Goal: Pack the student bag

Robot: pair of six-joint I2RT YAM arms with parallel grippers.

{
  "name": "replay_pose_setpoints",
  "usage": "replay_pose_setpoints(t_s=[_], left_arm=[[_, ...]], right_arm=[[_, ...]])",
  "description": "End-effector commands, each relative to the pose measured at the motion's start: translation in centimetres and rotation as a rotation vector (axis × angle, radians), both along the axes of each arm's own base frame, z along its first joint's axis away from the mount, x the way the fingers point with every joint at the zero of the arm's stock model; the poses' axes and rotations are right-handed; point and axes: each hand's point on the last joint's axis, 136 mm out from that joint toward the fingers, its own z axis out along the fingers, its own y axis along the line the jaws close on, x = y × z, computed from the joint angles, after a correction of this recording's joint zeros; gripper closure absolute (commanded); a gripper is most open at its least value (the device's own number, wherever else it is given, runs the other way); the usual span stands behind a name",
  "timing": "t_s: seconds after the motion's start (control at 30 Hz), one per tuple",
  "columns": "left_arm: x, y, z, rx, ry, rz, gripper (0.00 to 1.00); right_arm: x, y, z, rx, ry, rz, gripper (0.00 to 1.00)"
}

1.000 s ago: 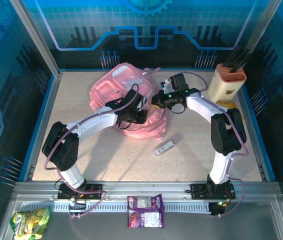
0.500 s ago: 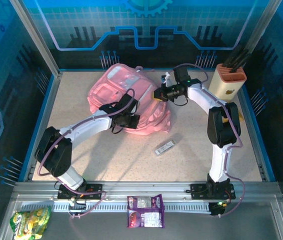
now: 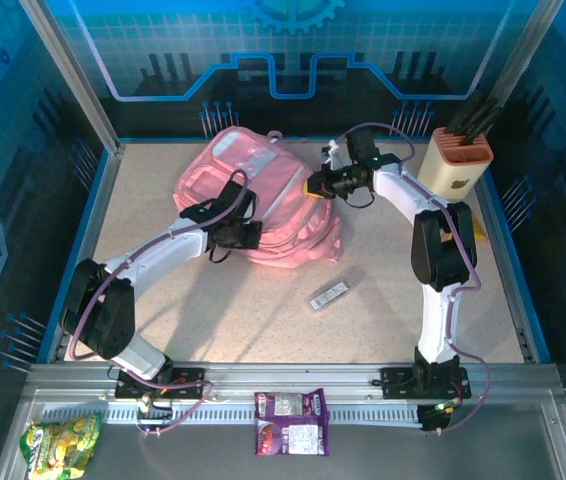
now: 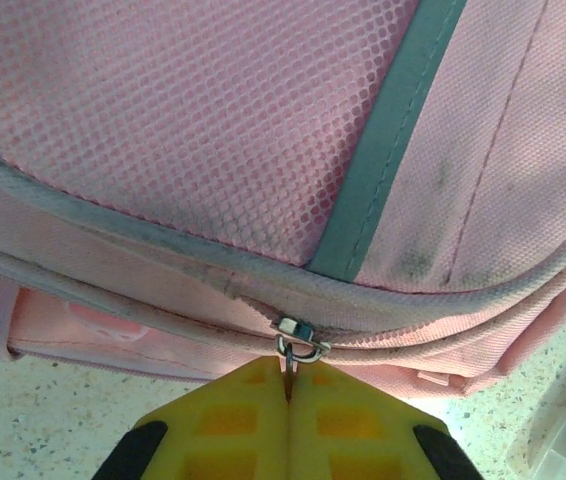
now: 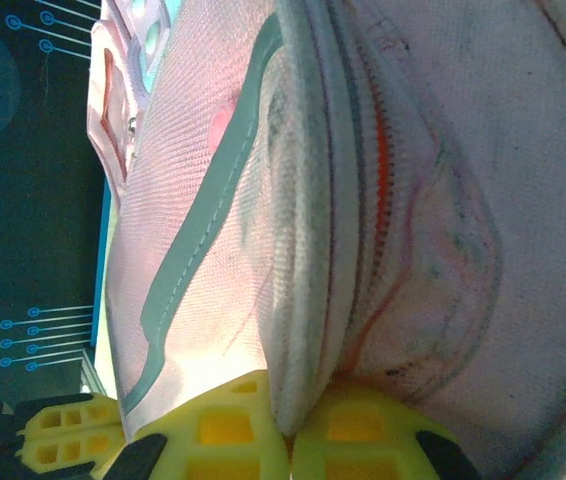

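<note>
The student bag [image 3: 263, 195], a large pink backpack with pale strips, lies at the back middle of the table. My left gripper [image 3: 245, 233] is at its near side. In the left wrist view its yellow fingers [image 4: 233, 415] are shut on the metal zip pull [image 4: 291, 368], just below the slider [image 4: 301, 333] on the bag's [image 4: 213, 150] zip line. My right gripper [image 3: 314, 187] is at the bag's right edge. In the right wrist view this gripper [image 5: 288, 428] is shut on a thick piped fold of the bag [image 5: 308, 250], beside a partly open zip.
A tan holder with black pens [image 3: 460, 158] stands at the back right. A small silver wrapped bar [image 3: 329, 295] lies on the table in front of the bag. On the front rail lie a purple packet [image 3: 290, 422] and a green packet [image 3: 60, 445].
My left gripper has slid left along the bag's near side with the zip pull. The right gripper has moved back with its fold, and the bag now lies flatter and wider.
</note>
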Motion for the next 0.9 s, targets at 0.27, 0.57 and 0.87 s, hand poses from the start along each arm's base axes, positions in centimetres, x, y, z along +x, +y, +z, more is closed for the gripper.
replay_pose_setpoints(t_s=[0.27,0.57,0.87], left_arm=[[-3.3,-5.3,1.5,-0.149,-0.018,-0.082,0.39],[-6.4,-8.6,2.6,-0.263,-0.058,-0.119,0.02],[-9.4,-11.1,0.9,-0.341,-0.035,-0.132,0.01]], right_arm=[[-2.0,-5.1,3.6,-0.162,-0.235,-0.146,0.37],[-10.6,-7.0,1.9,-0.309,-0.263,-0.139,0.00],[-20.0,-5.0,-1.4,-0.338,-0.177,-0.059,0.00]])
